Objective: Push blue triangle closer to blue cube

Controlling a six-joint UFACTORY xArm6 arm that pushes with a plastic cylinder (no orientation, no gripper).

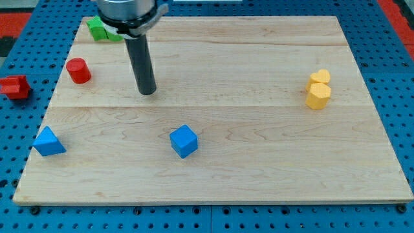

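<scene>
Had no fingers to open or close, just my tip (147, 92), well apart from blue triangle (49, 142) by tabletop's (259, 65) left edge and blue cube (184, 141) to its right. Could hit triangle's corner off-centre, spinning it over the edge.

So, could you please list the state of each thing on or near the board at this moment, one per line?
my tip: on the board, above the blue blocks, touching none.
blue triangle: near the board's left edge, untouched.
blue cube: apart from the triangle, to its right.
red cylinder: upright, on the board.
red block: off the board, at the left.
green blocks: top left corner, partly hidden.
yellow blocks: two, touching.
</scene>
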